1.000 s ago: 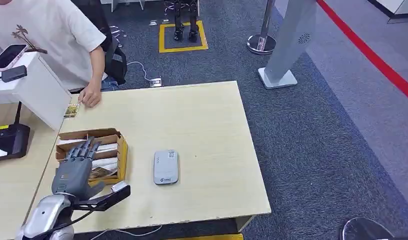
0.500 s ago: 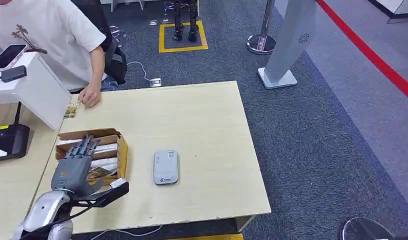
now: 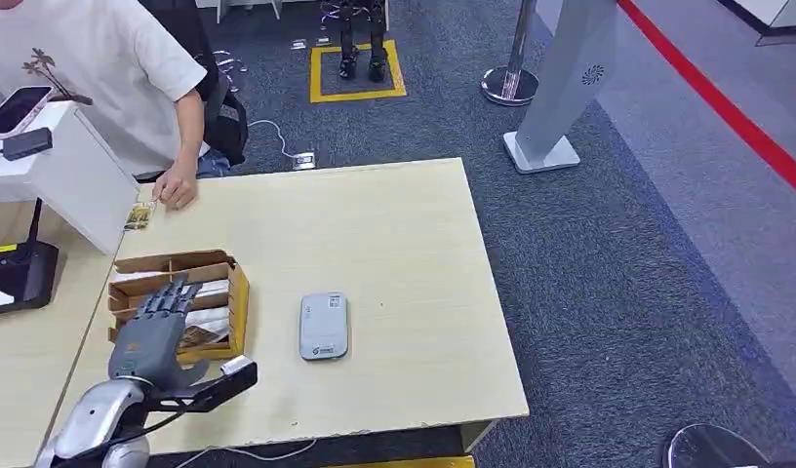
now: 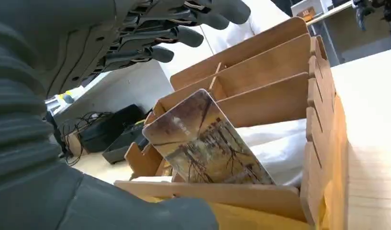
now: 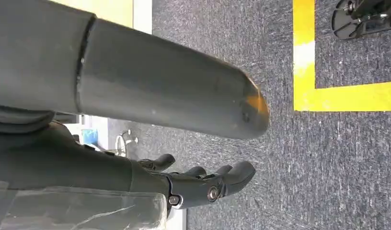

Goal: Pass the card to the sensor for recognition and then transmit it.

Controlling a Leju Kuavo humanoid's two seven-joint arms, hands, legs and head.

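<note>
One card upright in box, wrist view; left robot hand empty, fingers spread.

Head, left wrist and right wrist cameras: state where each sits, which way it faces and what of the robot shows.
Head view: high on the body, facing forward and down at the table; left hand over the card box.
Left wrist view: behind the left hand, facing the card box and a picture card.
Right wrist view: on the hanging arm, facing carpet; right hand, holding nothing.
Shared: head and left wrist views show the left hand and card box.
</note>
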